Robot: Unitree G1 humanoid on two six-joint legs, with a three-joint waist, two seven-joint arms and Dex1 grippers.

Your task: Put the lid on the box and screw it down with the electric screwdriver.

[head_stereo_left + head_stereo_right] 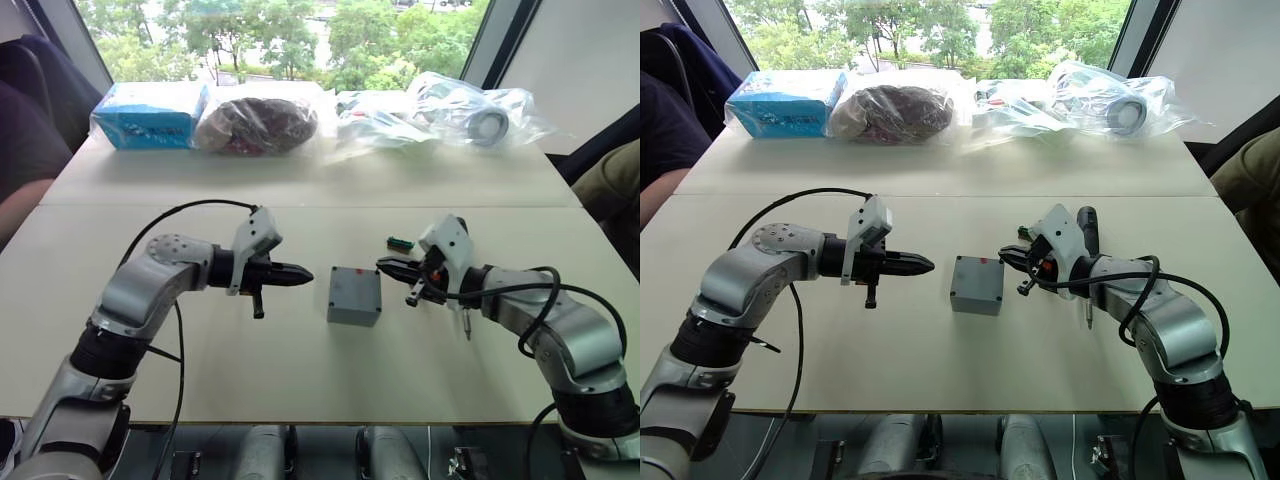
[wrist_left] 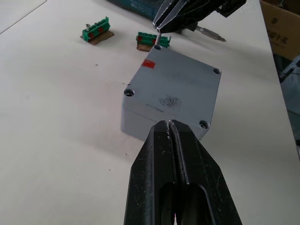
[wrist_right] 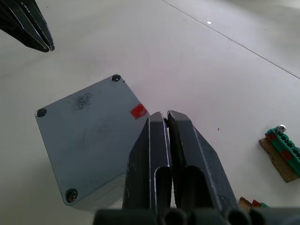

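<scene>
Left wrist view shows the left claw (image 2: 169, 125), fingers together and empty, just before the box (image 2: 171, 101), which sits mid-surface (image 1: 300, 370) with the lid (image 2: 180, 86) already on, a screw in each corner but one. Beyond it the right claw (image 2: 161, 29) hovers, closed on a screw. Farther back lies the electric screwdriver (image 2: 208, 32), beside green connectors (image 2: 152, 39). Risk: with nothing bracing the box, driving pressure could spin or slide it.
</scene>
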